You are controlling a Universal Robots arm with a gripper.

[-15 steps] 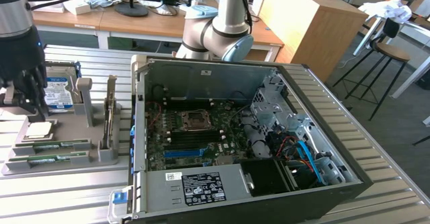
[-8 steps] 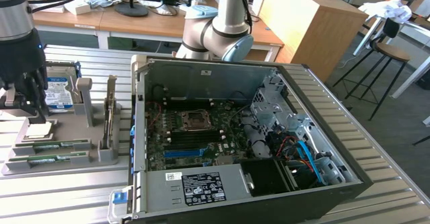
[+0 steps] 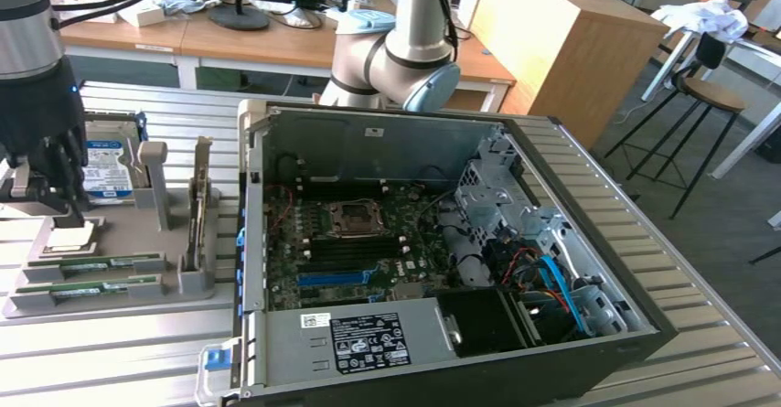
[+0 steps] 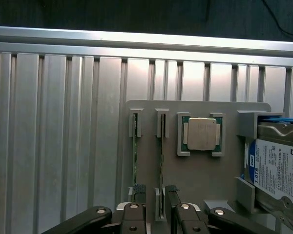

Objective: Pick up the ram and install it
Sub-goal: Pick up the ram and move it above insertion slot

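Observation:
Two ram sticks lie on edge in slots of a grey holder tray [image 3: 110, 305]: one ram [image 3: 95, 265] and a second ram [image 3: 88, 288] beside it. In the wrist view the same sticks appear as thin green edges, one ram [image 4: 135, 161] and the other ram [image 4: 161, 161]. My gripper [image 3: 49, 201] hangs over the tray's far end, open and holding nothing. From the wrist, my gripper [image 4: 155, 191] has its black fingertips [image 4: 139, 190] on either side of the second stick's near end, above it and apart from it.
The tray also carries a CPU [image 4: 201, 134], a hard drive [image 4: 276, 170] and a tall card standing on edge [image 3: 201, 201]. At the exterior view's right sits the open PC case [image 3: 366, 133] with its motherboard [image 3: 354, 242]. A stool [image 3: 708, 105] stands beyond the ribbed metal table.

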